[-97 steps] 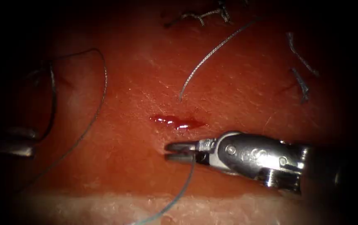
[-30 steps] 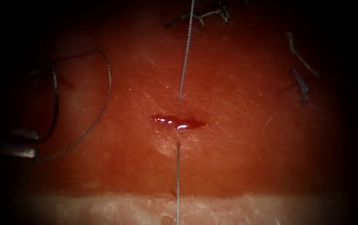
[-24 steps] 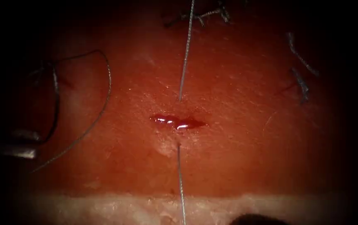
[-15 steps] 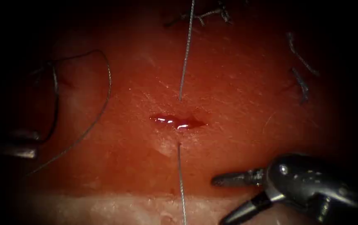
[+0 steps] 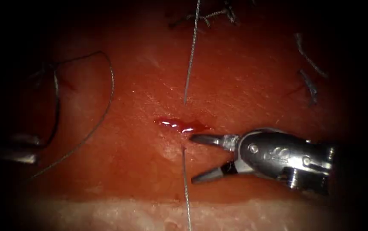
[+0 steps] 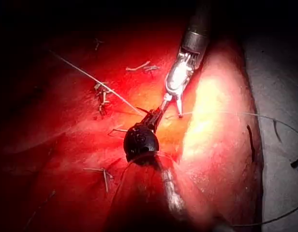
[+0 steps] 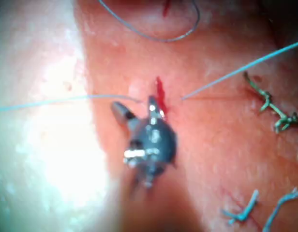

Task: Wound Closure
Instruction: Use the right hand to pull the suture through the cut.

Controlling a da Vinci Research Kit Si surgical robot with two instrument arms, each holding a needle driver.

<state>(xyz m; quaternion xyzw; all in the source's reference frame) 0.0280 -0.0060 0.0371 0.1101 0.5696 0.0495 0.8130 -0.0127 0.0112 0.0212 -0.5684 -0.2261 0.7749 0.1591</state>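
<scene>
Right tool (image 5: 194,157) jaws wide open, empty, just right of thread (image 5: 185,179) below cut (image 5: 182,125)

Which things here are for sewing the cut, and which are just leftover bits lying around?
For the job:
cut with red fluid
thread through the tissue
needle, held by left tool
right tool, open, holding nothing

Lying about:
cut ends of thread
old stitch
</scene>
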